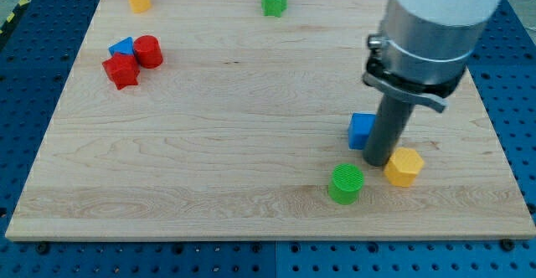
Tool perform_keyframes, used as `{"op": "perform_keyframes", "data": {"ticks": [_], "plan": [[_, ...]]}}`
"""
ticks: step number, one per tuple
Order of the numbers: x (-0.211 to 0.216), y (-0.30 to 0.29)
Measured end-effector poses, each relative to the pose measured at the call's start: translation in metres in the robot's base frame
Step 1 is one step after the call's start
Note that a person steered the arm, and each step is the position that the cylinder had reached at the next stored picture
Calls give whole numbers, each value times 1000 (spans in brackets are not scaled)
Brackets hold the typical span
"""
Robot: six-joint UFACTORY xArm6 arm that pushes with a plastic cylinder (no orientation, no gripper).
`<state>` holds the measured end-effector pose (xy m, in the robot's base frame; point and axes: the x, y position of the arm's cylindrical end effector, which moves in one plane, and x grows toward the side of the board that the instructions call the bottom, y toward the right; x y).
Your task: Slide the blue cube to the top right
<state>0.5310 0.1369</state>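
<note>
Camera view: my tip [377,162] touching blue cube [361,131]; no fingers, state untellable.

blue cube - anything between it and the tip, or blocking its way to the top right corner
Nothing sits between them: my tip is right against the blue cube on its right side. No block lies toward the view's top right, though the rod itself stands on that side. The yellow block and green cylinder lie below.

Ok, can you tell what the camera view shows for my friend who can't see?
My tip sits beside the blue cube, between a green cylinder and a yellow block on a wooden board. Other red, blue and yellow blocks sit near the view's top left, and a green one at the top centre.
</note>
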Motion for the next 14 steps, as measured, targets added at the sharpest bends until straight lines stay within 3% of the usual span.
{"op": "perform_keyframes", "data": {"ticks": [4,8,11,12,14], "plan": [[-37,-36],[-140,-47],[-178,-74],[-189,-74],[-205,-1]]}}
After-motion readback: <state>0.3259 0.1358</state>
